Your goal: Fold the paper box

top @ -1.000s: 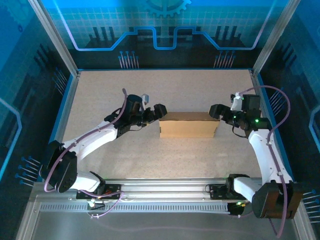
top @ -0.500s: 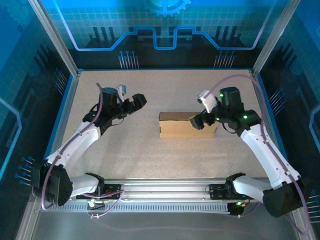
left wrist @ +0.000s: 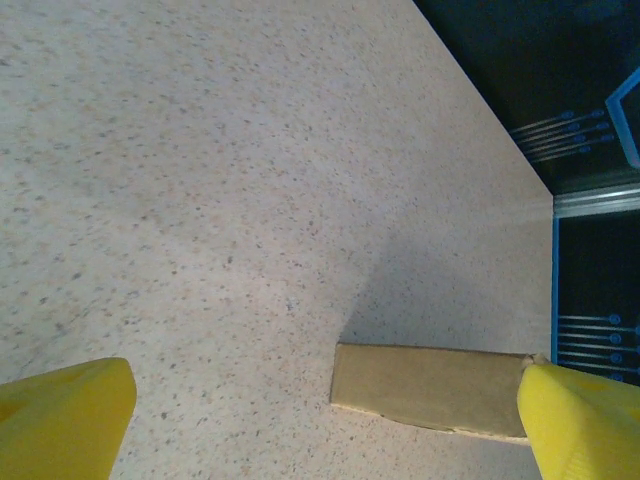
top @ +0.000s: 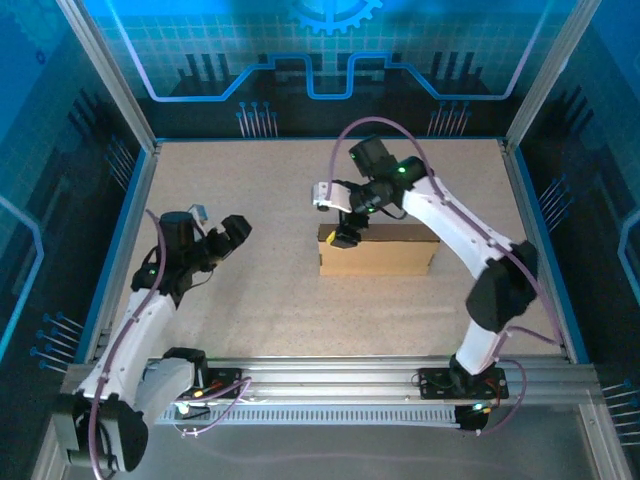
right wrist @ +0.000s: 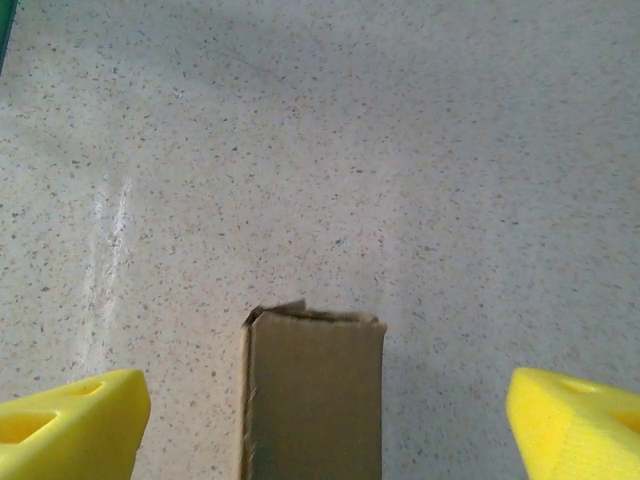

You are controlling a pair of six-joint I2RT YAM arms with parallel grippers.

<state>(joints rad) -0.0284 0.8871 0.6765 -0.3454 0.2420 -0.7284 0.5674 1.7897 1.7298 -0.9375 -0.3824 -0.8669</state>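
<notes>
Seemingly closed up, the paper box (top: 378,250) sits mid-frame on the tabletop (top: 300,180). Right end effector (top: 340,225) spread and empty, over the box's left end. Left end effector (top: 228,235) spread and empty, well apart at frame left. Likely the finishing step; next move calls for pressing that end flat.

paper box (right wrist: 312,400): bottom-edge cutoff, right wrist | one end behind left jaws

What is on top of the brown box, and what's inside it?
The right gripper hangs open over one end of the paper box; nothing else shows on its top. The box looks closed, so its inside is hidden.
</notes>
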